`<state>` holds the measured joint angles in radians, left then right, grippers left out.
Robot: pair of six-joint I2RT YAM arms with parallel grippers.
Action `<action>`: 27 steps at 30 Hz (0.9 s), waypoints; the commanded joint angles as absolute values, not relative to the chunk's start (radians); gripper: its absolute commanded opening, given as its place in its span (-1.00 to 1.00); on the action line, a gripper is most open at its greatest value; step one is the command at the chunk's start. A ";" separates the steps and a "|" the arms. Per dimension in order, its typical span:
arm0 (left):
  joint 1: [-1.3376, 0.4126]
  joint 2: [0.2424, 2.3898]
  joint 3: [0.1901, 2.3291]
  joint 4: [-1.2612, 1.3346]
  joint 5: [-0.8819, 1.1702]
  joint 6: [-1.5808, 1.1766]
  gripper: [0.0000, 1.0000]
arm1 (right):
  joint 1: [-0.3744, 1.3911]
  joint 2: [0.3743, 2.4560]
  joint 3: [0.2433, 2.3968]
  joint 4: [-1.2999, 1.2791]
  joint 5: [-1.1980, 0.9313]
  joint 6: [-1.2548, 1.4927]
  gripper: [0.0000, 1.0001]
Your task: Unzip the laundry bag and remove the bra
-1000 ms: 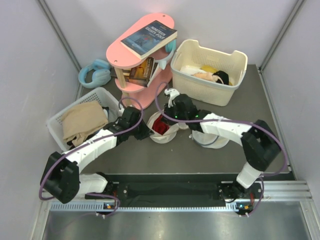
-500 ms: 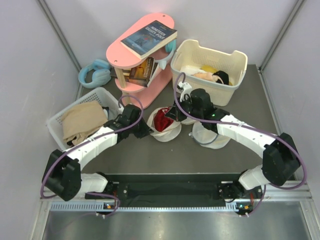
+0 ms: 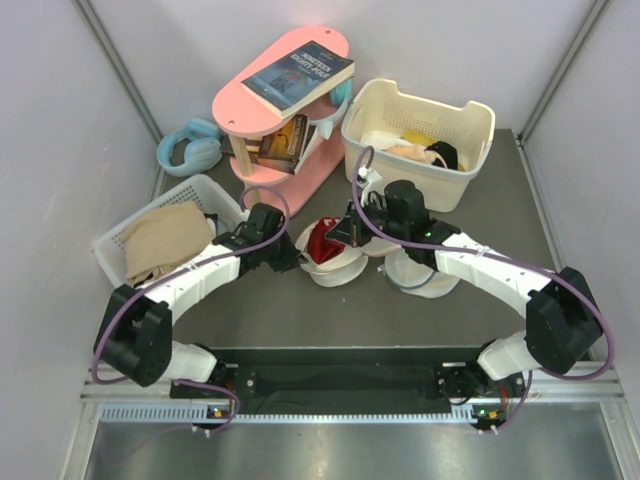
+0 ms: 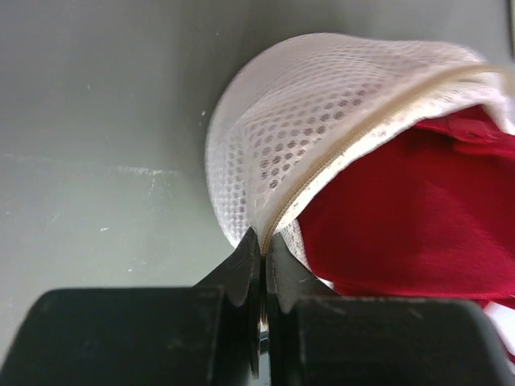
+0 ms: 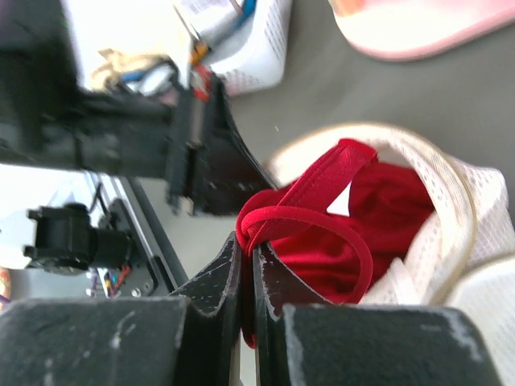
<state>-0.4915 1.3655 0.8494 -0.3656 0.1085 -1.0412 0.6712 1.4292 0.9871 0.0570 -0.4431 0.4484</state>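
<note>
While the laundry bag (image 3: 340,266) sits at the middle of the table, its unzipped mouth gapes on its far-left side and the mesh dome slumps toward the near right. Being round, it shows no clear long axis from above. The bra (image 3: 319,242) lies bunched inside that mouth, partly lifted at the far edge.

Only the wrist cameras show the grips. In the left wrist view, the left gripper (image 4: 261,245) has its fingers pressed together on the bag's zip edge, which runs up and to the right from the pinch. Red fabric fills the opening beside it. In the right wrist view, the right gripper (image 5: 247,241) is clamped on a looped red strap, the rest of the garment trailing back into the mesh. From overhead both pinches are hidden by the gripper bodies.

A second white mesh bag (image 3: 420,275) lies just right of the first, under the right arm. On the far right, the cream basket (image 3: 405,178) holds pale, yellow and black clothes. At the left, the white basket (image 3: 206,186) holds a beige garment (image 3: 160,250).
</note>
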 commanded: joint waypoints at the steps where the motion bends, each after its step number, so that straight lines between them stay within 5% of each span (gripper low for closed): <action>1: -0.489 1.390 0.867 -0.331 0.126 -0.994 -1.00 | 0.673 1.384 1.019 0.244 -0.447 0.514 -1.00; 15: -0.542 1.443 0.931 -0.345 0.121 -0.939 -1.00 | 0.678 1.512 1.138 0.324 -0.253 0.525 -1.00; 27: -0.512 1.387 0.893 -0.385 0.060 -0.951 -1.00 | 0.652 1.313 1.189 0.155 -0.174 0.465 -1.00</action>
